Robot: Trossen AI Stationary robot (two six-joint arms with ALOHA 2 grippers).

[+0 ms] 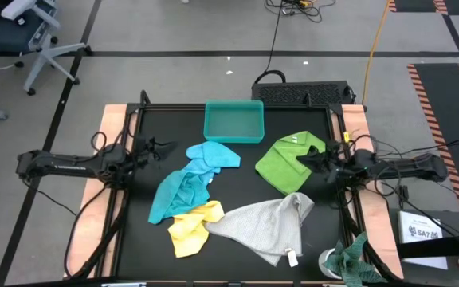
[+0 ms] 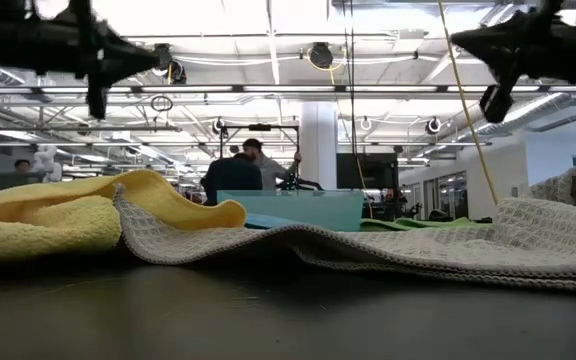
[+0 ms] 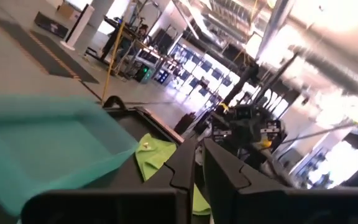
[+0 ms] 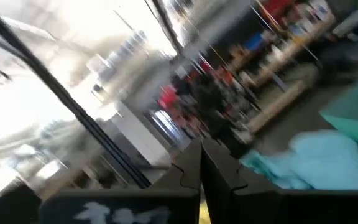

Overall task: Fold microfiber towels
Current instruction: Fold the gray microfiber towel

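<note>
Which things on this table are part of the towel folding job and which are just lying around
For the job:
lime green towel
light blue towel
turquoise towel
yellow towel
pale grey towel

Just lying about:
teal tray, back of the table
dark green-and-white rag, front right edge
</note>
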